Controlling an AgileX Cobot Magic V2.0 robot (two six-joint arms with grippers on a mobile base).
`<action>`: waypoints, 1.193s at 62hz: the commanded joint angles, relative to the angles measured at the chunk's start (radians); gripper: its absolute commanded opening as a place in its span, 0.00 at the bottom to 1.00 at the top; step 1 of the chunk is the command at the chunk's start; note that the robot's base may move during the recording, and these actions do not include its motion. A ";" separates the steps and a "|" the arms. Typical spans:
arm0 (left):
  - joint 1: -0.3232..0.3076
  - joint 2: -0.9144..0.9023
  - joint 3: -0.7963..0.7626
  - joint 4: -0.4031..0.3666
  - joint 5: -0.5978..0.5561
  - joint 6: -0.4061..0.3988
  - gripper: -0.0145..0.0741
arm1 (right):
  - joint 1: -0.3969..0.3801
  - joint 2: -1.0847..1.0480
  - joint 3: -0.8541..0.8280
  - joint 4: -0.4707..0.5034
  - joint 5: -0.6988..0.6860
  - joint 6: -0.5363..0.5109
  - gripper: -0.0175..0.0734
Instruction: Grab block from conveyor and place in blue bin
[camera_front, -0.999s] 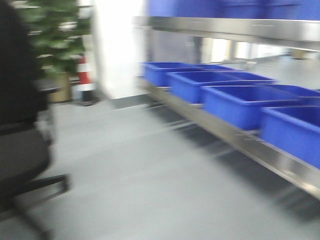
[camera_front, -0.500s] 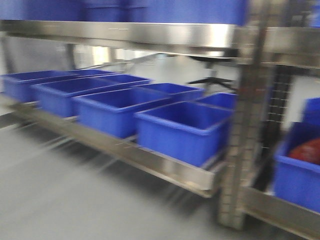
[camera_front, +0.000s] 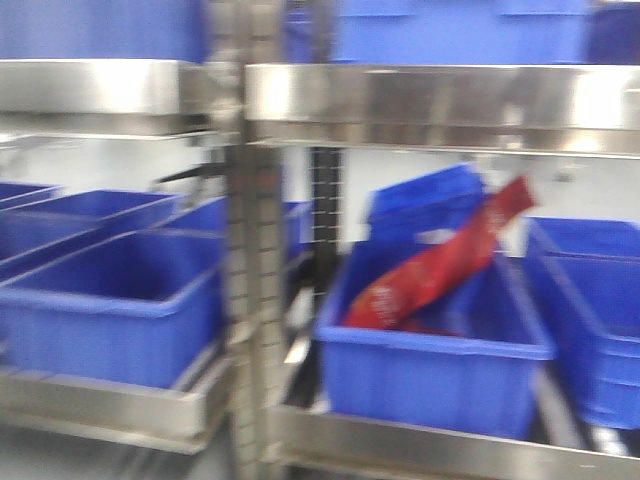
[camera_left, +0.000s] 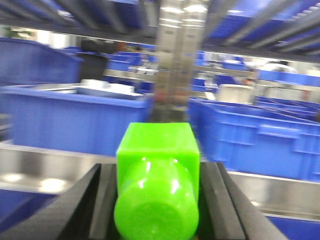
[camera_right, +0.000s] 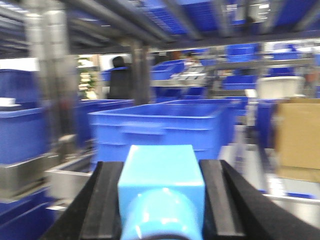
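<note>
Pinching the green block (camera_left: 157, 175) between black pads (camera_left: 102, 205), the left gripper (camera_left: 159, 205) holds it stud toward the camera, facing a steel rack upright (camera_left: 177, 65) with blue bins (camera_left: 260, 140) on either side. The right gripper (camera_right: 161, 200) clamps a light blue block (camera_right: 162, 180). In the front view, an open-topped blue bin (camera_front: 430, 380) containing a red packet (camera_front: 440, 265) sits just right of the upright, with open space between its rim and the upper shelf edge (camera_front: 440, 100).
</note>
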 joint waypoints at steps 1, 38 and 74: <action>0.003 -0.003 -0.003 -0.005 -0.018 0.000 0.04 | 0.001 -0.001 0.002 -0.001 -0.024 -0.007 0.01; 0.003 -0.003 -0.003 -0.005 -0.018 0.000 0.04 | 0.001 -0.001 0.002 -0.001 -0.024 -0.007 0.01; 0.003 -0.003 -0.003 -0.005 -0.018 0.000 0.04 | 0.001 -0.001 0.002 -0.001 -0.024 -0.007 0.01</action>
